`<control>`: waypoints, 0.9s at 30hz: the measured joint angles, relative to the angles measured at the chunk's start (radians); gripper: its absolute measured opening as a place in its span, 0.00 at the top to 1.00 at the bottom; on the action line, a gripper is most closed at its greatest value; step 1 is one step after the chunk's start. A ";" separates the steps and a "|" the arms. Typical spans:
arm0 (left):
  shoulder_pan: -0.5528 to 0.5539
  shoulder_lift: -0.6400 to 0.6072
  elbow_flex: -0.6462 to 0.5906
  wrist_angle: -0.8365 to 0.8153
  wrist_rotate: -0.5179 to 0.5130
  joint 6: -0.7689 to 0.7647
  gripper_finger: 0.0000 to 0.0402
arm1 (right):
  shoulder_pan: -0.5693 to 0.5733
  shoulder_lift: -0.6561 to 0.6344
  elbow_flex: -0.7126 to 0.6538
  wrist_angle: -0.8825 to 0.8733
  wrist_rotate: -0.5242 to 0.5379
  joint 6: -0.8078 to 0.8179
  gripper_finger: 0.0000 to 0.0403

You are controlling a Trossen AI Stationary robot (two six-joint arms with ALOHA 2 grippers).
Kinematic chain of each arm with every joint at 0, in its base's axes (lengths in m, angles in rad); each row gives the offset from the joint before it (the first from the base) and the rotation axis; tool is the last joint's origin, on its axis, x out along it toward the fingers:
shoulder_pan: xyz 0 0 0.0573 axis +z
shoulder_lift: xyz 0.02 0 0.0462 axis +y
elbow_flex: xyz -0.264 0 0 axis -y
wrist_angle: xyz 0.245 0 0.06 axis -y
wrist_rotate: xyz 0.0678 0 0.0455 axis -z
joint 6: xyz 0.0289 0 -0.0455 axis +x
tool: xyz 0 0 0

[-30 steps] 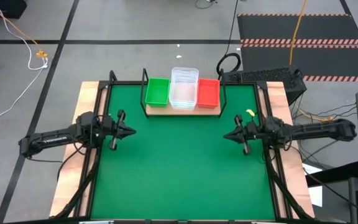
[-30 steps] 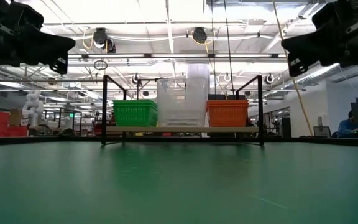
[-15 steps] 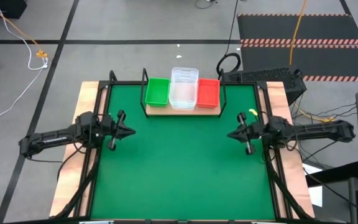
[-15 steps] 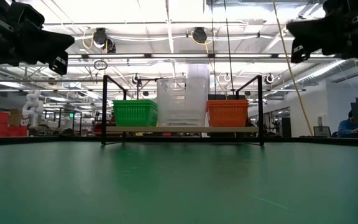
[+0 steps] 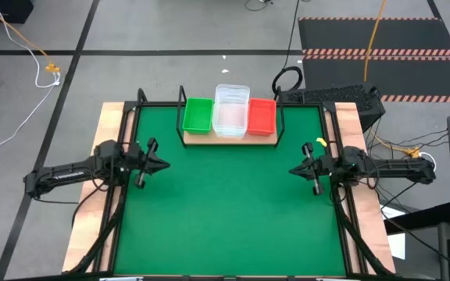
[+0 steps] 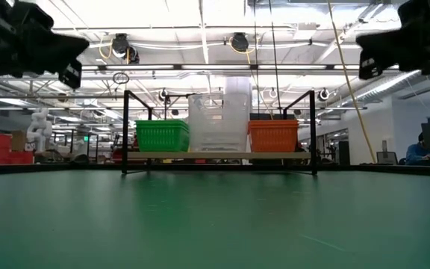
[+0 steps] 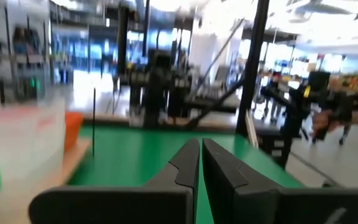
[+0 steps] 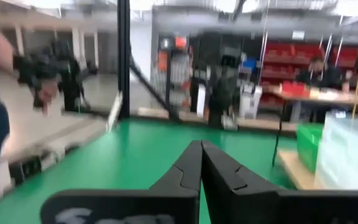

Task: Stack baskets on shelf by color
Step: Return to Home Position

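Left claw [image 5: 165, 165] and right claw [image 5: 292, 170] clenched, holding nothing.
They hang mid-left and mid-right over the bench [image 5: 225, 218]; green baskets [image 5: 198, 114], clear baskets [image 5: 231, 110] and red baskets [image 5: 262, 115] stand side by side on the shelf [image 5: 229, 139], upper centre.

The left hand [image 5: 161, 165] hangs with fingers [image 7: 188, 165] pressed together, its arm stretched level behind it. Opposite and well apart, the right hand [image 5: 295, 170] faces it, fingers [image 8: 188, 167] likewise closed.
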 joint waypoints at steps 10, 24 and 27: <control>-0.001 0.003 0.000 -0.220 0.000 0.120 0.95 | 0.000 -0.125 0.000 -0.138 0.213 0.078 1.00; -0.078 0.016 0.000 -0.140 -0.045 0.080 0.95 | 0.002 -0.122 0.000 -0.126 0.208 0.189 1.00; -0.088 0.017 0.000 -0.195 -0.052 0.097 0.95 | 0.002 -0.122 0.000 -0.128 0.208 0.189 1.00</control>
